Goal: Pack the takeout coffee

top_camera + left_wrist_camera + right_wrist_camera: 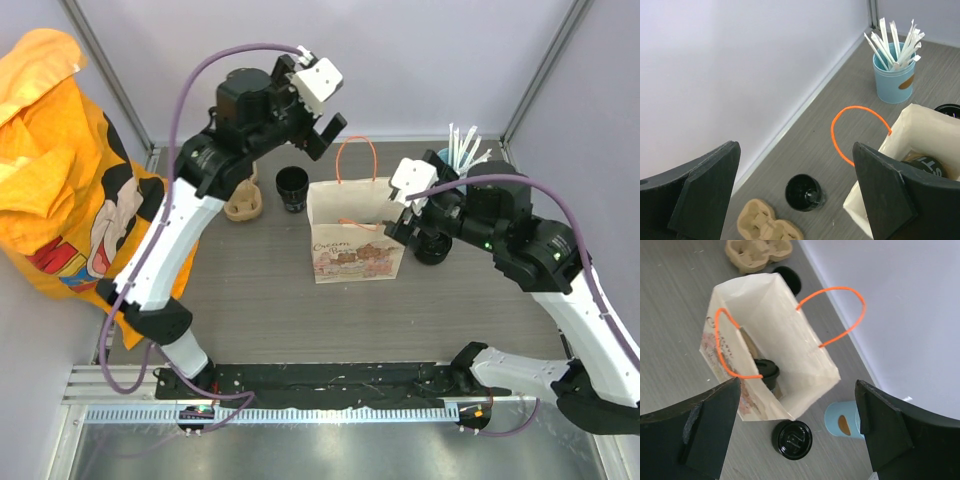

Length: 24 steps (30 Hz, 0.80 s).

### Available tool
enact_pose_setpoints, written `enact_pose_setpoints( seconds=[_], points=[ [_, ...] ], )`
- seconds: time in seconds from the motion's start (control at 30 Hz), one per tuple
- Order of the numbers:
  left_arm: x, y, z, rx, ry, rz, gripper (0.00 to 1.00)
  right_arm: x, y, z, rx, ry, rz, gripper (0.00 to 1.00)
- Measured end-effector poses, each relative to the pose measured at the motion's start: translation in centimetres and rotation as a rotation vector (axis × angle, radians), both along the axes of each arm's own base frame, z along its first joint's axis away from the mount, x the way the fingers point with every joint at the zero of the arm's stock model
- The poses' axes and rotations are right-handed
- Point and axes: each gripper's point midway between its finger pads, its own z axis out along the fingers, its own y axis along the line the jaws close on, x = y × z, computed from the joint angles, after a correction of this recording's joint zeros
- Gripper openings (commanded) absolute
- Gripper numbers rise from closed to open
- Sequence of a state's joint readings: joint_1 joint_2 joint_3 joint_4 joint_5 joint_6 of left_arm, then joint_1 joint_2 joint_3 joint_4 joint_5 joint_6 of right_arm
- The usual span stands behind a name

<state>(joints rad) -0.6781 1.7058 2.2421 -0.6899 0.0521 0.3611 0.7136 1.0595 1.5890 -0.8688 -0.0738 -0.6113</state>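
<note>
- The paper bag (355, 245) stands upright mid-bench with its mouth open and orange handles up. There's the takeout coffee (766, 371) inside, lid up, down on the bag's floor!
- The left end effector (795, 170) hangs above the bag's far-left corner, jaws spread wide with nothing between them.
- The right end effector (797, 420) hovers over the bag's right side, equally wide and empty.
- Just right of the bag, a second black lidded cup (432, 248) sits on the bench (260, 300).
- Behind the bag's left corner is another black cup (292, 188), and the pulp cup carrier (243, 205) lies further left.
- Behind the bag on the right, a light-blue cup (892, 80) is stuffed with wrapped white straws (895, 42).
</note>
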Motion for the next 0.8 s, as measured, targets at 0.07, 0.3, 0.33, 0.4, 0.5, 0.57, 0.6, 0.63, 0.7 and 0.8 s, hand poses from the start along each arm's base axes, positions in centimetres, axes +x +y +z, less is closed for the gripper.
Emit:
enact_pose_setpoints(
  seconds=[0.07,0.3,0.33,0.4,0.5,0.57,0.6,0.63,0.7,0.8],
  points=[
    [-1.1,1.6,1.5,-0.009,-0.026,0.012,1.0,0.4,-1.1,1.1,0.028,-0.025,-0.052,1.0],
    [-2.1,10.4,4.2,-0.12,-0.039,0.252,1.0,2.3,-6.7,5.4,0.175,-0.139,-0.33,1.0],
    [-2.0,11.9,4.2,-0.133,-0.033,0.291,1.0,2.5,-7.6,6.1,0.201,-0.16,-0.375,1.0],
    [-2.4,14.5,3.9,-0.152,-0.021,0.353,1.0,2.6,-9.1,7.3,0.248,-0.194,-0.442,1.0],
    [-3.3,17.4,2.5,-0.155,0.002,0.425,1.0,2.6,-10.6,8.4,0.3,-0.221,-0.509,1.0],
    [-4.0,18.8,1.1,-0.154,0.028,0.454,1.0,2.6,-11.3,8.8,0.321,-0.231,-0.539,1.0],
    [-4.3,19.4,0.2,-0.154,0.048,0.467,1.0,2.7,-11.6,8.9,0.329,-0.235,-0.555,1.0],
    [-4.4,20.2,-0.7,-0.154,0.066,0.48,1.0,2.8,-11.8,9.0,0.334,-0.238,-0.568,1.0],
    [-4.6,21.7,-2.2,-0.173,0.11,0.504,1.0,3.1,-12.6,9.2,0.347,-0.251,-0.611,1.0],
    [-4.9,23.5,-4.2,-0.214,0.182,0.526,1.0,3.7,-13.6,9.2,0.348,-0.265,-0.666,1.0]
  ],
)
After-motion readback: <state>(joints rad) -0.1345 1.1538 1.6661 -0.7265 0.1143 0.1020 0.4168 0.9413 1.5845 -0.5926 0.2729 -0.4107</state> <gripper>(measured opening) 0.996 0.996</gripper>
